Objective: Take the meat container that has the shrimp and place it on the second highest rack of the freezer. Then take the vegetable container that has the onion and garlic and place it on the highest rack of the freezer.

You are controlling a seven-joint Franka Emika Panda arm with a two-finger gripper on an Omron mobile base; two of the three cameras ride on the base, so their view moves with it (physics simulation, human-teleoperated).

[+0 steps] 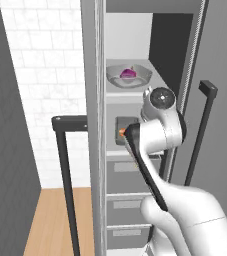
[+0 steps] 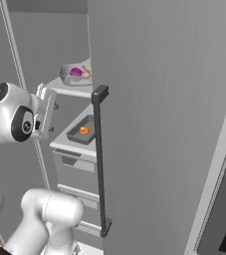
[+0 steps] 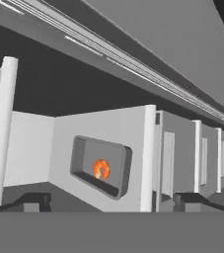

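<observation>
The meat container, a dark tray with an orange shrimp in it, rests on the second highest rack of the open freezer. It also appears straight ahead in the rolled hand view as the meat container. My gripper hangs open just in front of that rack, apart from the tray, with nothing between its fingertips. In the left base view my arm covers part of the meat container. The vegetable container, a clear bowl with a purple onion, sits on the highest rack.
Grey drawers fill the freezer below the racks. An open door with a black handle stands close on the right, and another black handle on the left. A tiled wall lies beyond.
</observation>
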